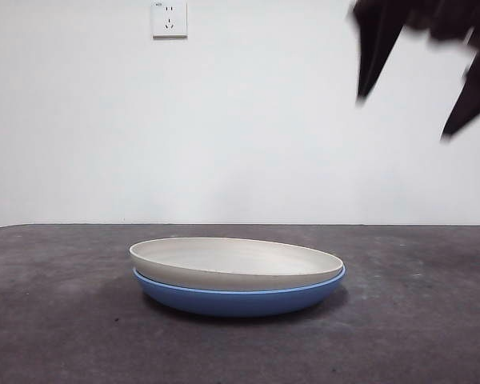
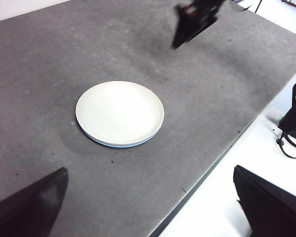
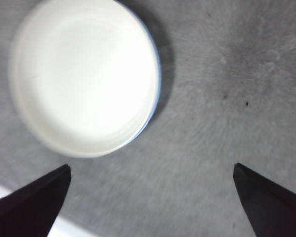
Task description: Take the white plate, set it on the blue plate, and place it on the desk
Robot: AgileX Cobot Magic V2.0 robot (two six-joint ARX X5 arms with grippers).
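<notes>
Two plates sat stacked near the middle of the counter (image 1: 56,320): the white plate (image 1: 236,262) nested in the blue plate (image 1: 240,300), tipped slightly so the blue rim showed along one side. Up above and off to one side hung the right gripper (image 1: 408,88), jaws wide apart and holding nothing. Well back from the stack, the left gripper (image 2: 148,207) also had its jaws spread, empty.

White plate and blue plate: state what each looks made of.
White plate: matte, cream, faintly streaked, possibly melamine or unglazed ceramic. Blue plate beneath it: smooth, uniform colour with a soft sheen, likely plastic or glazed ceramic. Neither is certain from looks alone.
</notes>
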